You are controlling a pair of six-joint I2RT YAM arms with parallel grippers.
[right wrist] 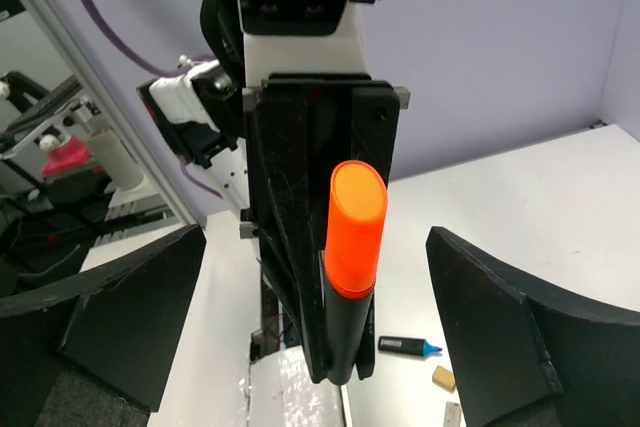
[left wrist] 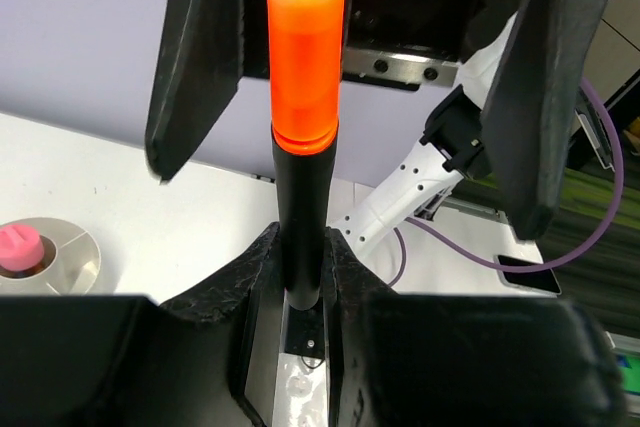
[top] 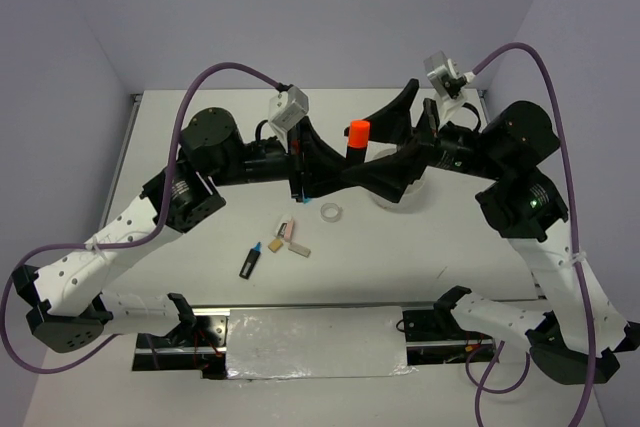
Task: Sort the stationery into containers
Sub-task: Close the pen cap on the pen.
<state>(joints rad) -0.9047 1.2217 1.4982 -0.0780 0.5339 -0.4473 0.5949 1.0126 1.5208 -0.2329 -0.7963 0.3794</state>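
A black marker with an orange cap [top: 358,134] stands upright above the table, and my left gripper [top: 343,171] is shut on its black barrel [left wrist: 300,237]. My right gripper [top: 386,142] is open, with one finger [left wrist: 195,57] on each side of the orange cap [left wrist: 305,57] and not touching it. In the right wrist view the marker [right wrist: 352,247] sits between those wide fingers [right wrist: 120,317]. The white divided tub [left wrist: 70,262] holds a pink cylinder [left wrist: 20,247]; from above the tub [top: 405,197] is mostly hidden under my right gripper.
On the table lie a clear tape ring [top: 332,212], a black marker with a blue tip [top: 250,260], a pink eraser [top: 292,238] and a tan piece [top: 274,246]. A silvery sheet [top: 315,342] covers the near edge between the arm bases.
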